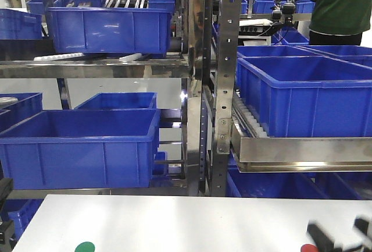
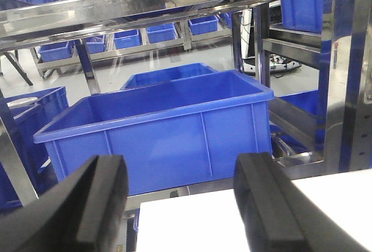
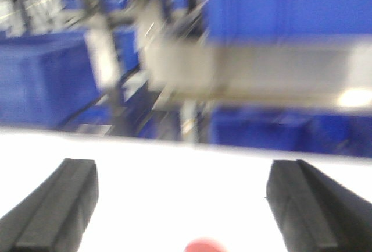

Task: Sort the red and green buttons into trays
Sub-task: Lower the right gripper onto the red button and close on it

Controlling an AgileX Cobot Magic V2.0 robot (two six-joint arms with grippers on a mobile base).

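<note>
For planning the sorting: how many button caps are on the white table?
2: round green cap at near-left edge; round red cap near-right. More may be hidden.

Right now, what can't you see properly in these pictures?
- Front view: green shape cut off by the bottom edge; button or tray, cannot tell.
- Front view: red cap at the same edge, beside the motion-blurred right gripper.
- Right wrist view: everything blurred; red cap cut by the bottom edge.
- Trays: none clearly visible on the table.

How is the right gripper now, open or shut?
Open: the right gripper shows its fingers wide apart over the table.
</note>
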